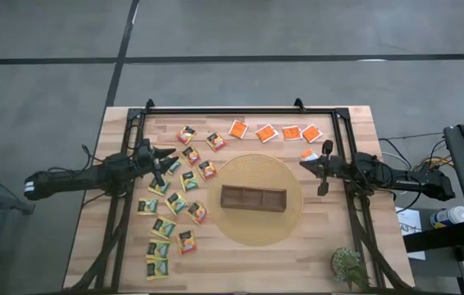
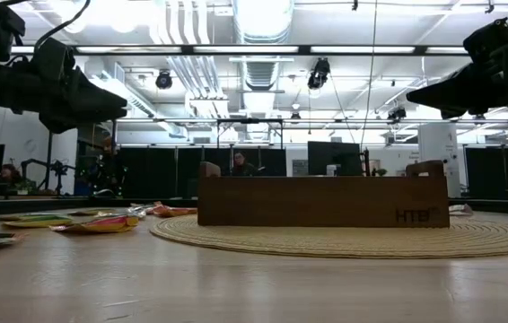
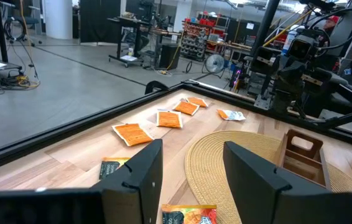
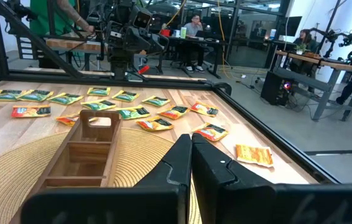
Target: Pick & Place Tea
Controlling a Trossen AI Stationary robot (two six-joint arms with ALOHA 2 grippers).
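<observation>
Many tea sachets (image 1: 179, 201) lie loose on the worktop (image 1: 117, 246) beside the empty tray (image 1: 252, 198), left claw (image 1: 169, 159) released above them for a pick, right claw (image 1: 303, 165) clenched, holding nothing.

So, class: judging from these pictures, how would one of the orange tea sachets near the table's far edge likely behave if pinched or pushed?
The orange tea sachet lies flat and thin, so it is probably light and would slide if pushed on the smooth wooden table. Its slightly wavy surface suggests it is floppy and may bend when pinched. Being flat, it should not roll.
</observation>
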